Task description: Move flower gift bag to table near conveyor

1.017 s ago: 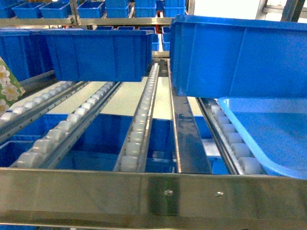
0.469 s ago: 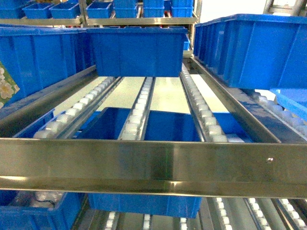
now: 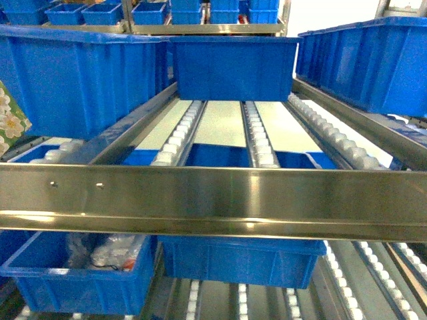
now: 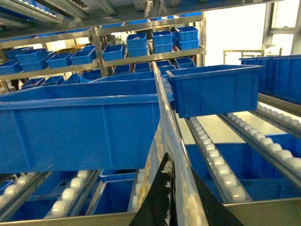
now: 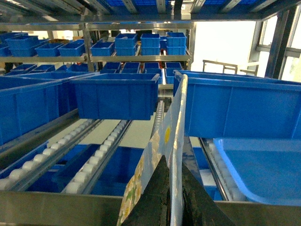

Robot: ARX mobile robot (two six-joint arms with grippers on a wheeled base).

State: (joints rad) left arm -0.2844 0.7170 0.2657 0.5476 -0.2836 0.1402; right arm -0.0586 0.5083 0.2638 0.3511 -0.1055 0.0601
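Observation:
The flower gift bag shows as a flowered corner (image 3: 8, 123) at the far left edge of the head view; neither gripper appears there. In the left wrist view my left gripper (image 4: 175, 200) is shut on the bag's pale, flower-printed top edge (image 4: 162, 141), which runs up and away from the black fingers (image 4: 157, 202). In the right wrist view my right gripper (image 5: 175, 197) is shut on another stretch of the bag (image 5: 170, 127). The conveyor (image 3: 257, 137), steel lanes with white rollers, slopes away straight ahead. A pale flat surface (image 3: 220, 123) lies between the lanes; whether it is the table I cannot tell.
A shiny steel front rail (image 3: 213, 200) crosses the whole head view. Blue bins sit on the lanes: a large one on the left (image 3: 80, 80), one in the middle (image 3: 233, 67), one on the right (image 3: 373, 60). Lower bins (image 3: 73, 273) hold bagged items. A light-blue tray (image 5: 263, 165) is at right.
The head view has shifted: the steel rail has risen in the frame, the lower shelf now shows, and the middle bin has slid rightward. The bag corner stays at the left edge.

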